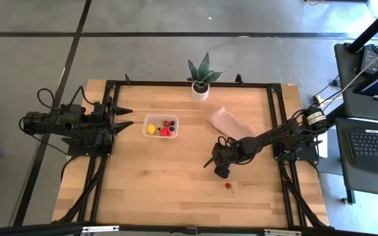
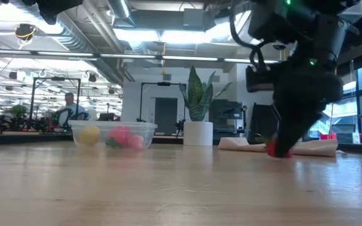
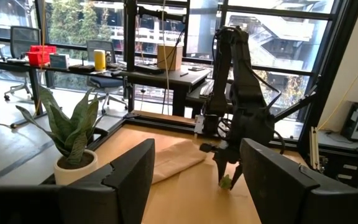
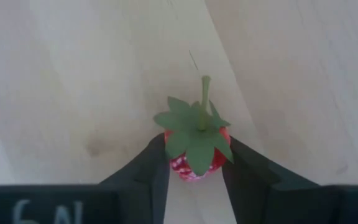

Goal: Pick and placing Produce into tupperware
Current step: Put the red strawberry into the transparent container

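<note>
Right gripper [image 1: 223,172] pinching a small red strawberry with a green leafy cap [image 4: 196,149] down on the pale wooden table [image 1: 176,177]

In the right wrist view the two dark fingers [image 4: 145,174] press against the berry's sides, its stem pointing away from them; from above the fruit is hidden under the gripper. A second red strawberry piece [image 1: 228,186] lies near it, toward the table's front edge. The small clear rectangular plastic container [image 1: 161,125] sits well apart, holding a yellow lemon-like piece [image 1: 151,129], red pieces [image 1: 165,131] and what seem to be dark berries, though they are too small to be sure. The left gripper [image 1: 128,117] waits at the table's left edge, fingers spread and empty. A potted green plant [image 1: 202,82] and a tan paper sheet [image 1: 231,122] lie beyond
</note>
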### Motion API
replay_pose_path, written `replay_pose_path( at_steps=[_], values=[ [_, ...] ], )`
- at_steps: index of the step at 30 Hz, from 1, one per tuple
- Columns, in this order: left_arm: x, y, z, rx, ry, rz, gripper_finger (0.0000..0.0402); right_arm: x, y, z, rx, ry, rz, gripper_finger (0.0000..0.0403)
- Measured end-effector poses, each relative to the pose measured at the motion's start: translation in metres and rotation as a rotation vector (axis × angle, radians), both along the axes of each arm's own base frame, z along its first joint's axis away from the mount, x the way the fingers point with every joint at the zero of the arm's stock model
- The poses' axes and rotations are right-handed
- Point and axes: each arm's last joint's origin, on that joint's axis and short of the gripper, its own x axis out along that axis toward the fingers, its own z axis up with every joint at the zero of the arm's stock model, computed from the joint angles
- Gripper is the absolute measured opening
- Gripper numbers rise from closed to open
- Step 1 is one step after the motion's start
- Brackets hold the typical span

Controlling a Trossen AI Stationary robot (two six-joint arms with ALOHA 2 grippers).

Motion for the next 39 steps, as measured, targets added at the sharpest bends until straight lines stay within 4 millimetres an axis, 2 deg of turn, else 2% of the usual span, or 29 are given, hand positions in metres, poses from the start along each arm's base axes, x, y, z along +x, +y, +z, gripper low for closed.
replay_pose_path(
  at_steps=[3, 6, 10, 14, 19, 24, 28, 32, 36, 39],
  values=[
    [0.000, 0.000, 0.000, 0.000, 0.000, 0.000, 0.0229, 0.011, 0.001, 0.013, 0.016, -0.051, -0.007, 0.0125],
    [0.000, 0.000, 0.000, 0.000, 0.000, 0.000, 0.0229, 0.032, -0.003, 0.037, 0.033, -0.164, -0.008, 0.0126],
    [0.000, 0.000, 0.000, 0.000, 0.000, 0.000, 0.0229, 0.067, -0.012, 0.091, 0.001, -0.360, 0.065, 0.0128],
    [0.000, 0.000, 0.000, -0.018, -0.004, 0.000, 0.0229, 0.091, -0.029, 0.155, -0.078, -0.527, 0.131, 0.0128],
    [0.000, 0.000, 0.000, -0.019, -0.006, 0.000, 0.0229, 0.100, -0.060, 0.229, -0.187, -0.658, 0.139, 0.0128],
    [0.000, 0.000, 0.000, -0.019, -0.006, 0.000, 0.0229, 0.108, -0.084, 0.275, -0.269, -0.673, 0.143, 0.0129],
    [0.000, 0.000, 0.001, -0.019, -0.008, 0.000, 0.0229, 0.123, -0.100, 0.288, -0.294, -0.639, 0.130, 0.0129],
    [0.000, 0.000, 0.001, -0.019, -0.010, 0.000, 0.0229, 0.142, -0.117, 0.281, -0.296, -0.560, 0.103, 0.0129],
    [0.000, 0.000, 0.001, -0.017, -0.016, 0.000, 0.0229, 0.165, -0.132, 0.253, -0.258, -0.451, 0.107, 0.0129],
    [0.000, 0.000, 0.001, -0.017, -0.016, 0.000, 0.0229, 0.184, -0.140, 0.218, -0.192, -0.382, 0.135, 0.0129]
  ],
)
